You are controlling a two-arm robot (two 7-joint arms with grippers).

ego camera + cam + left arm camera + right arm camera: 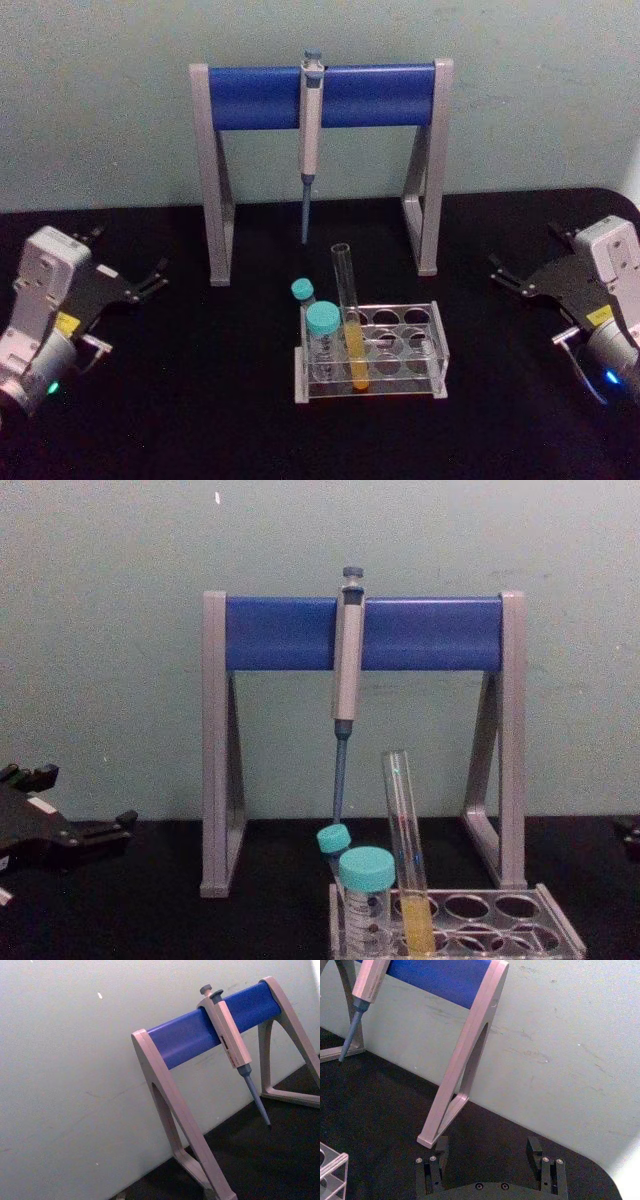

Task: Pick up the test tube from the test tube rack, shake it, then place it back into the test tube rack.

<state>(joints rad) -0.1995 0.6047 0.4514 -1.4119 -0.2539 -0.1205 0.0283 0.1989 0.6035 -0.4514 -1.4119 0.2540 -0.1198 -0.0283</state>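
Both my grippers sit well clear of the test tube (350, 320), which stands in the test tube rack (438, 350) at mid-bench, uncapped, with yellow-orange liquid in its lower part and its top leaning slightly toward 11 o'clock.

The chest view cuts off the rack's lower half at the frame's bottom edge. Which row of holes holds the tube is hard to tell, because the clear plastic blurs the rows together. Its side markings show as thin coloured lines in the chest view, too fine to read. A large teal-capped tube (323, 322) stands just beside it at 9 o'clock and hides part of the rack's left end. A smaller capped tube (302, 290) stands behind that.

My left gripper (130, 250) rests low over the black bench (200, 400) with its fingers spread, and the tube is between 3 and 4 o'clock from it. My right gripper (525, 250) has its fingers (535, 1149) apart and holds nothing, with the tube between 8 and 9 o'clock from it. The right wrist view catches only a corner of the rack.

At 12 o'clock from the rack, a grey-blue pipette (311, 130) hangs on the blue-barred stand (250, 95).
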